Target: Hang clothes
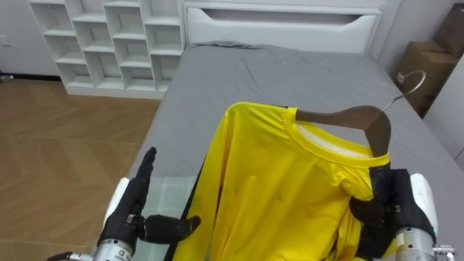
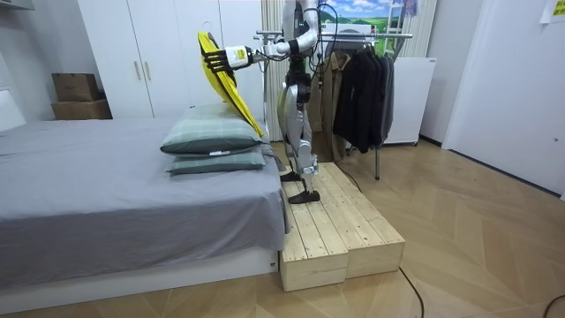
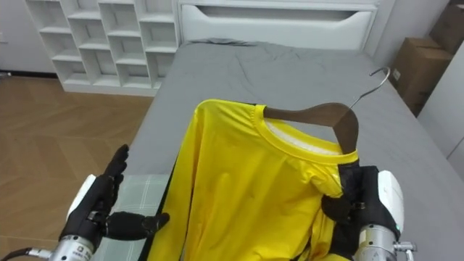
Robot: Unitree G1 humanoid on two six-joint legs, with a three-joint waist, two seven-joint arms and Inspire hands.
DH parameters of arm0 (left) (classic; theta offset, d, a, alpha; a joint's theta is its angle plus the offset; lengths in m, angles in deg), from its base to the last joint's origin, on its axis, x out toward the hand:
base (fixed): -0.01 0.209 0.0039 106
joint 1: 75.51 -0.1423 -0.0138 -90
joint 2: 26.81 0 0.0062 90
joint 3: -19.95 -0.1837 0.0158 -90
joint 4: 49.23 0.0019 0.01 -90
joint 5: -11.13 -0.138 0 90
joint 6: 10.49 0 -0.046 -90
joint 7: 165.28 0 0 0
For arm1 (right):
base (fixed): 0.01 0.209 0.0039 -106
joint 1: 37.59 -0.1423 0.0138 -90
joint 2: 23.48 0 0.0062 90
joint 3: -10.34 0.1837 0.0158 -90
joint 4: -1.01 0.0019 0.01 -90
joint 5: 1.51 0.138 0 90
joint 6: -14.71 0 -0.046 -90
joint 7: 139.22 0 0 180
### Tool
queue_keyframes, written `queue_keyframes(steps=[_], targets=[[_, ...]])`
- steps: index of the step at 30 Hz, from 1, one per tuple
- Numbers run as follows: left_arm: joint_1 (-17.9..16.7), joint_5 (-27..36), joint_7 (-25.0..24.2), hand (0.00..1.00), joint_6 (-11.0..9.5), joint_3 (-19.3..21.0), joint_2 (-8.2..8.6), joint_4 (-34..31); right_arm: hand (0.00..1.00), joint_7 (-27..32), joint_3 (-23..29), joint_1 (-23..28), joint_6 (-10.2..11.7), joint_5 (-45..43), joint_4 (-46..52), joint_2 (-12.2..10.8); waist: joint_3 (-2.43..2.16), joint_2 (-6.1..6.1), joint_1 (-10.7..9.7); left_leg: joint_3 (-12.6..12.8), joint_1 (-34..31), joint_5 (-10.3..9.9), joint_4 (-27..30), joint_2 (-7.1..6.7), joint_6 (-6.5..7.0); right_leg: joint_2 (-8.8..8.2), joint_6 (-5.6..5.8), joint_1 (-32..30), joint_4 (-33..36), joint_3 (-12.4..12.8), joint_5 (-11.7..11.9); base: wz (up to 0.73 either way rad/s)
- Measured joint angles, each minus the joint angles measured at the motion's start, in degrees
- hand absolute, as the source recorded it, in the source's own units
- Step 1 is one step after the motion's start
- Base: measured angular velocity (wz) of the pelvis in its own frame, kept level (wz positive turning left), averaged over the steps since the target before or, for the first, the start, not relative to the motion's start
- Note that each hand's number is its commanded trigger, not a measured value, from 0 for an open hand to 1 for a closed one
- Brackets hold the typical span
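Now the robot stands upright on a pale wooden platform [image 2: 340,231] at the near end of a grey bed [image 1: 290,72], arms stretched out over the bed. The right hand [image 1: 391,201] is clamped shut on the right shoulder of a yellow shirt [image 1: 279,188], fingers curled round the cloth where it drapes over the end of a wooden hanger [image 1: 359,119]. The shirt hangs in the air above the mattress, collar to the far side, and the hanger's metal hook [image 1: 407,81] points up and to the right. The left hand [image 1: 134,206] hovers at the shirt's left edge with its fingers straight and together and its thumb reaching toward the cloth; whether the thumb touches cannot be told. Below the left hand lies a green checked pillow [image 1: 165,192], stacked on a second one in the room view. A white cubby shelf [image 1: 109,43] stands far left, cardboard boxes [image 1: 424,61] far right. Behind the robot, a clothes rack [image 2: 362,84] holds dark garments.
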Motion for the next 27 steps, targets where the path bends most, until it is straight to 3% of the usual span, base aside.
queue_keyframes(steps=[9, 14, 17, 24, 27], targets=[[-0.11, -1.25, -1.46, 0.0, 0.56, 1.8, 0.19, 4.13, 1.0, -0.04, 0.01, 0.0, -1.1, -0.93, 0.0, 0.0, -0.16, -0.15, 0.33, 0.48, 0.25, 0.0, 0.08, 0.01, 0.0, -0.01, 0.0, 0.02, 0.07, 0.48, 0.0, -0.01], [-0.73, -4.49, -1.59, 0.0, 0.48, 2.35, 0.26, 14.66, 1.0, -0.1, 0.12, 0.04, -1.35, -2.42, 0.06, 0.0, -0.15, -0.21, 0.18, 0.76, 0.32, 0.0, 0.02, 0.0, 0.0, -0.01, -0.01, -0.01, 0.1, 0.72, 0.0, -0.03], [-2.09, -8.45, -1.93, 0.0, 0.51, 3.01, 0.28, 20.36, 1.0, -0.72, 1.06, 0.69, -2.38, -8.38, 2.04, 0.01, -0.11, -0.43, 0.43, 0.84, 0.12, -0.02, -0.07, -0.01, 0.0, 0.01, 0.01, -0.23, 0.03, 0.71, -0.14, 0.0], [-5.45, -8.85, -0.95, 0.0, 0.43, 8.0, 0.27, 35.88, 1.0, -1.93, 1.3, 1.1, -2.39, -12.52, 7.72, 0.15, -0.46, -1.06, 0.62, 0.91, 0.86, -0.02, -0.69, -0.01, 0.01, 0.06, -0.01, 0.08, 0.08, 0.75, -0.12, 0.0], [-6.23, -8.89, -0.34, 0.0, 0.38, 10.47, 0.21, 43.01, 1.0, -1.93, 1.57, 2.83, -2.39, -14.97, 11.73, 0.22, -0.68, -1.42, 1.82, 1.27, 1.21, -0.03, -1.02, 0.09, 0.01, 0.17, -0.01, 0.09, 0.07, 1.12, -0.12, -0.05]])
